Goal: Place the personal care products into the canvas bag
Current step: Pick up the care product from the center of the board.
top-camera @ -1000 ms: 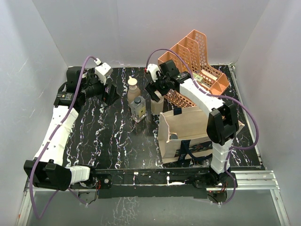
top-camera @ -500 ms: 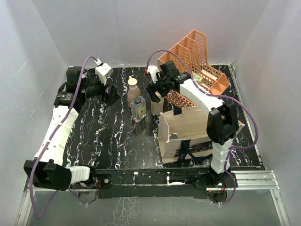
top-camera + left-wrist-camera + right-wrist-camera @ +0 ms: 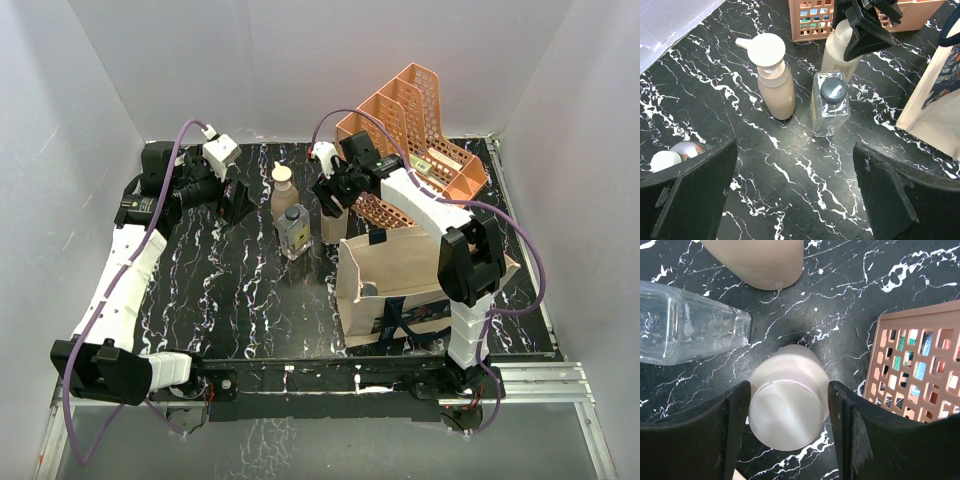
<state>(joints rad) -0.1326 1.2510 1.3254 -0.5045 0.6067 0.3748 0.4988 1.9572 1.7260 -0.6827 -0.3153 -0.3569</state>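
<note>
A cream bottle with a white cap (image 3: pixel 787 412) stands upright beside the organizer, and my right gripper (image 3: pixel 789 430) reaches down over it. Its fingers (image 3: pixel 725 432) stand either side of the cap, still open, with a thin gap on the right. Left of it stand a square clear glass bottle (image 3: pixel 294 228) and a tan bottle with a cream cap (image 3: pixel 284 195). My left gripper (image 3: pixel 795 195) hangs wide open over bare table, left of these bottles. A silver bottle (image 3: pixel 686 149) peeks out behind its left finger. The canvas bag (image 3: pixel 400 270) stands open at the front right.
A peach mesh organizer (image 3: pixel 415 130) lies at the back right, close behind the cream bottle (image 3: pixel 333 222). The right arm arches over the bag's mouth. Grey walls close in the black marble table (image 3: pixel 240 290) on three sides.
The right gripper's fingers have drawn in around the cream bottle's cap. The left arm and the other bottles have stayed still.
</note>
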